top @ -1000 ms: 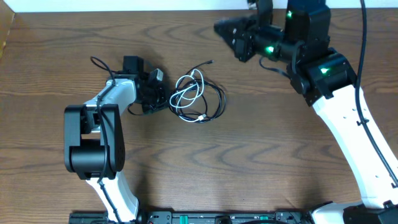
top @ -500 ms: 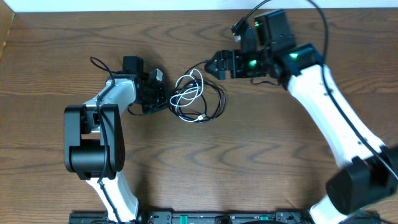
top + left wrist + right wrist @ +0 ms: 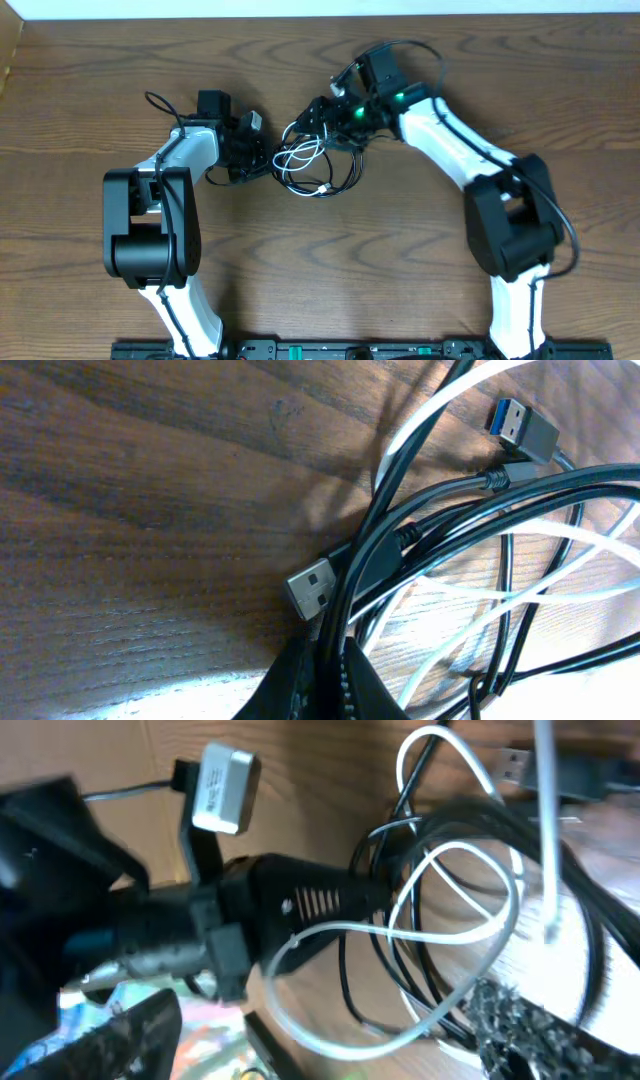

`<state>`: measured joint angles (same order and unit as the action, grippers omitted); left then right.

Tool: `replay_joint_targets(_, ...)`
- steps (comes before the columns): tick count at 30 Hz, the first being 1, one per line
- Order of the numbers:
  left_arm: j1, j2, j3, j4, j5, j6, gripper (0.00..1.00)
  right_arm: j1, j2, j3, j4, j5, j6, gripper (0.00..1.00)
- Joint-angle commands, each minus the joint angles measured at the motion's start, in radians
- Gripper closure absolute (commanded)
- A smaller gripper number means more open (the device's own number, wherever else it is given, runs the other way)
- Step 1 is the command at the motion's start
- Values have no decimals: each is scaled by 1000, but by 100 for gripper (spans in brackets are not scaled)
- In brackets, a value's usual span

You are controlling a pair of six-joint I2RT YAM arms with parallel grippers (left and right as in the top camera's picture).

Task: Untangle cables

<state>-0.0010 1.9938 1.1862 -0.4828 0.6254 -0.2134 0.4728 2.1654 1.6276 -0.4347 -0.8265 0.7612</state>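
Observation:
The cables (image 3: 322,160) lie in one tangle at mid-table: a white cable (image 3: 300,152) looped through longer black cables (image 3: 352,165). My left gripper (image 3: 262,157) is at the tangle's left edge, shut on black cables (image 3: 440,530), which run between its fingers (image 3: 300,685). A silver plug (image 3: 310,588) and a blue-tipped plug (image 3: 520,428) lie just beyond. My right gripper (image 3: 318,112) sits low over the tangle's top edge. It is open (image 3: 320,1030), with a white cable (image 3: 450,935) loop and black strands (image 3: 470,825) lying between its fingers (image 3: 525,1020).
The left arm's base (image 3: 244,349) stands front left and the right arm's (image 3: 510,230) front right. A thin black robot wire (image 3: 160,103) curls behind the left wrist. Brown wooden table (image 3: 330,260); its far edge (image 3: 200,18) meets a white wall.
The right arm swung from the far right down and left onto the top of the tangle, and its jaws opened. The left gripper and the cables it holds have not moved.

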Motion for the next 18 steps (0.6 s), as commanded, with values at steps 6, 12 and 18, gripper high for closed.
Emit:
replay_joint_targets(6,2,-12,-3,-5,-5,-6,91,20,90,6,280,-66,207,26)
replay_joint_targets(12,2,-12,-3,-4,-5,-6,91,28,98,6,337,15,248,54)
replay_joint_targets(18,2,-12,-3,-4,-5,-6,91,58,98,6,337,29,276,41)
